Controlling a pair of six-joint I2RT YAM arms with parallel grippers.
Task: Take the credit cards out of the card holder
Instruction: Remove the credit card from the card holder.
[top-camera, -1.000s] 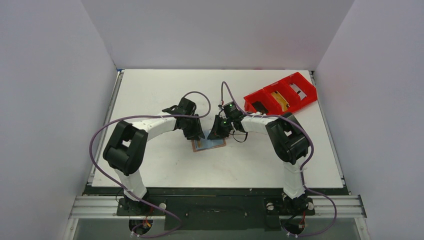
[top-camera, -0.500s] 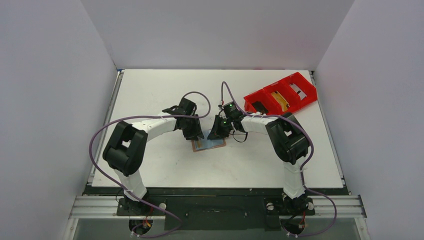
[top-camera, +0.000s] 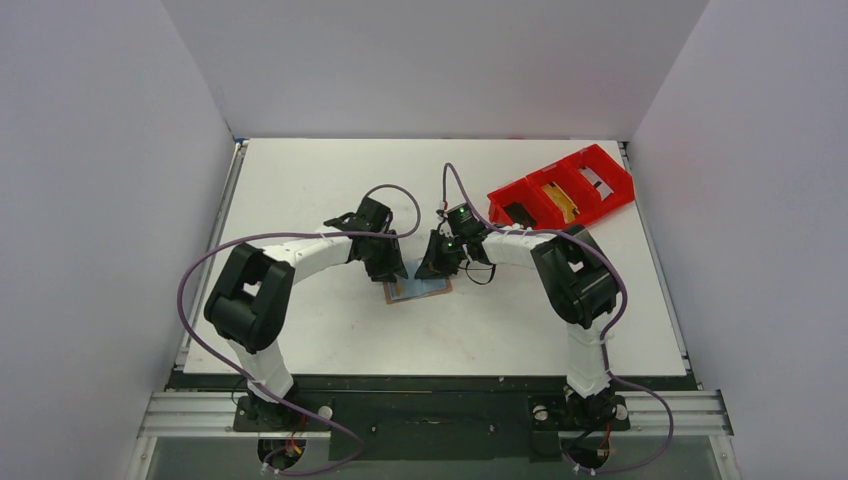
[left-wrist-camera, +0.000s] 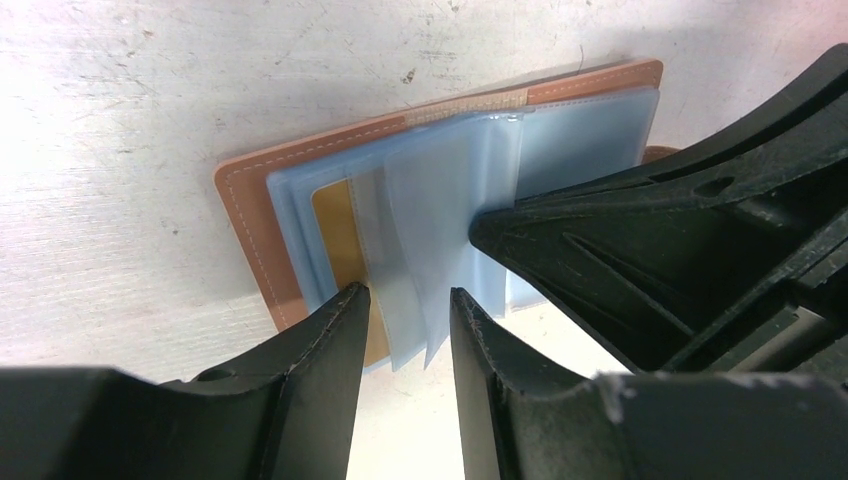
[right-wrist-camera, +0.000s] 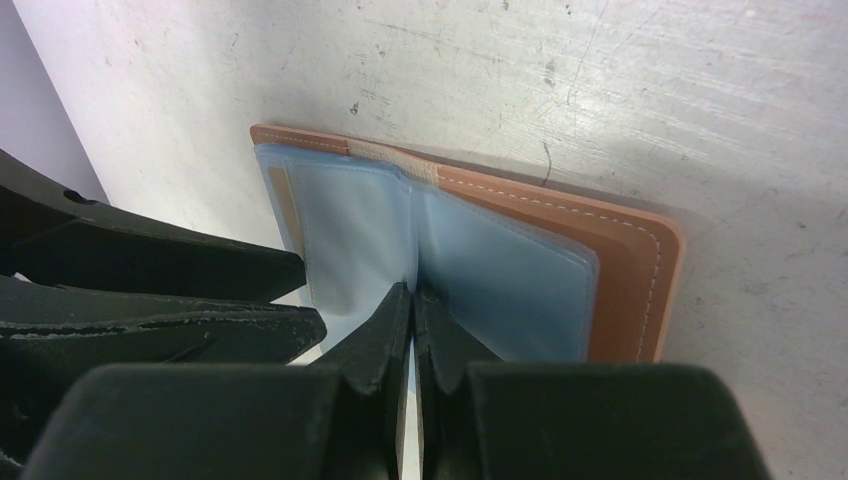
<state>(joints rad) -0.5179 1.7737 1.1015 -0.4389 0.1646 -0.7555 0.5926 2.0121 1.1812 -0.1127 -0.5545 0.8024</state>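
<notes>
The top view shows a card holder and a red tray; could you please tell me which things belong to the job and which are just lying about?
Belong to the job:
card holder, lying open
its clear sleeves
yellow-brown card in one sleeve
left pincer, open around the sleeves
right pincer, shut at the fold

Just lying about:
red tray, far right
</notes>
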